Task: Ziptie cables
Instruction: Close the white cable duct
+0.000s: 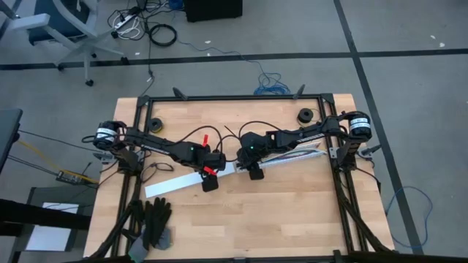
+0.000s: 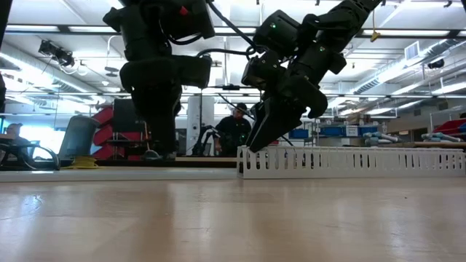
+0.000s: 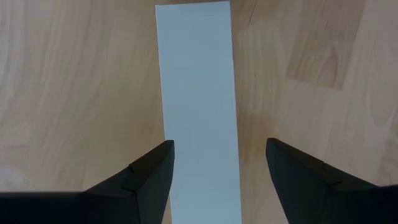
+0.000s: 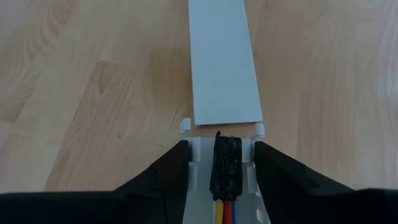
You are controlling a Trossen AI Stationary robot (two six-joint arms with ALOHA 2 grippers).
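Cables (image 4: 225, 210) lie in your slotted channel (image 4: 196, 155) mid-desk, between the right tool's (image 4: 222, 163) open fingers; your left tool (image 3: 219, 163) gapes astride the flat white cover strip (image 3: 199, 93).

A: How much of the cables (image 4: 224, 213) shows?
B: Only yellow, red and blue stubs below a black-taped bundle; the frame edge cuts the rest.
A: And the white cover strip (image 3: 199, 106)?
B: Its far end runs out of frame.

Overhead straight down; low level across table (image 2: 218, 218); wrists close, downward, sharing white strip (image 3: 199, 93).
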